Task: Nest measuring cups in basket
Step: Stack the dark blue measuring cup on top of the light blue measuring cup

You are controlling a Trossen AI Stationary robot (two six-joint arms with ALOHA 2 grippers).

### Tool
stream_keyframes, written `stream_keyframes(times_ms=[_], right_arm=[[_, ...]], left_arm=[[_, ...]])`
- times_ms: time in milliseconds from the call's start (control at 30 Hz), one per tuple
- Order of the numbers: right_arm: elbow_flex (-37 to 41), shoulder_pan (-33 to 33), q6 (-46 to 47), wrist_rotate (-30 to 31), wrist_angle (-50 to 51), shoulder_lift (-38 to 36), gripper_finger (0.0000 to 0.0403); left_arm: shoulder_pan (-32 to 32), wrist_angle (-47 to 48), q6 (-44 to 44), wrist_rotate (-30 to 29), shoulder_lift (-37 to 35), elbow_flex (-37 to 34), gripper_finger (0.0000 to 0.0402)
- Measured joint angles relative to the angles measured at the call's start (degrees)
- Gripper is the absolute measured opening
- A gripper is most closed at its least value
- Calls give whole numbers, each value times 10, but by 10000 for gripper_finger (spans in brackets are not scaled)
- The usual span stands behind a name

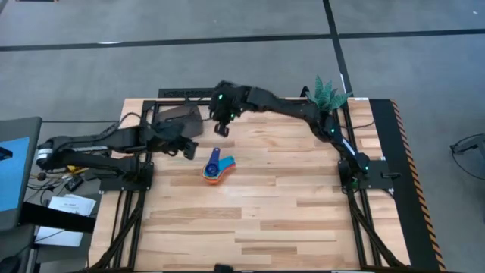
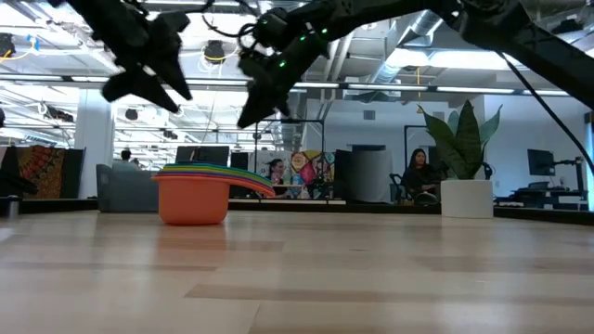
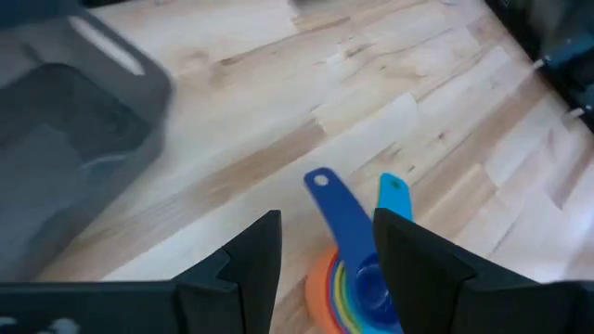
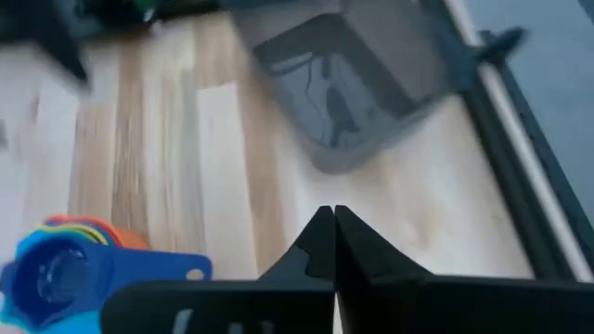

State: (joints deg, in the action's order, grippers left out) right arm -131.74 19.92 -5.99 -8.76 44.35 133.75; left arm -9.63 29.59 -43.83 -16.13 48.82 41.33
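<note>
The measuring cups [image 1: 216, 168] sit nested in one stack on the table, orange outermost and blue on top, with the handles fanned toward the far side. They also show in the low view [image 2: 195, 190], the left wrist view [image 3: 353, 278] and the right wrist view [image 4: 65, 269]. The dark grey basket [image 1: 182, 116] stands on the table to the far left of them. My left gripper [image 3: 325, 250] is open in the air just left of the stack. My right gripper [image 4: 332, 232] is shut and empty, in the air between the basket and the cups.
A white pot with a green plant [image 2: 464, 197] stands at the table's far right corner [image 1: 327, 95]. The wooden tabletop [image 1: 265, 220] stretches bare toward the near edge. People sit in the room behind the table.
</note>
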Motion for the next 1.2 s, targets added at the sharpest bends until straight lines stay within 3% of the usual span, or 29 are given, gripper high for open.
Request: stream_keyframes(times_ms=[300, 467, 667, 933, 1200], right_arm=[[-1, 71, 16, -4, 77, -88, 6], [-1, 114, 10, -6, 102, -127, 6], [-1, 142, -5, -7, 136, -150, 4], [-1, 145, -28, -19, 155, -151, 4], [-1, 143, -33, -20, 152, -151, 4]], left_arm=[[0, -145, -2, 48, 134, -4, 137], [0, -148, -32, 63, 193, -4, 81], [-9, -143, -44, 34, 218, -4, 7], [-26, -126, -29, 58, 267, -4, 1], [-19, -175, -34, 87, 328, 2, 0]])
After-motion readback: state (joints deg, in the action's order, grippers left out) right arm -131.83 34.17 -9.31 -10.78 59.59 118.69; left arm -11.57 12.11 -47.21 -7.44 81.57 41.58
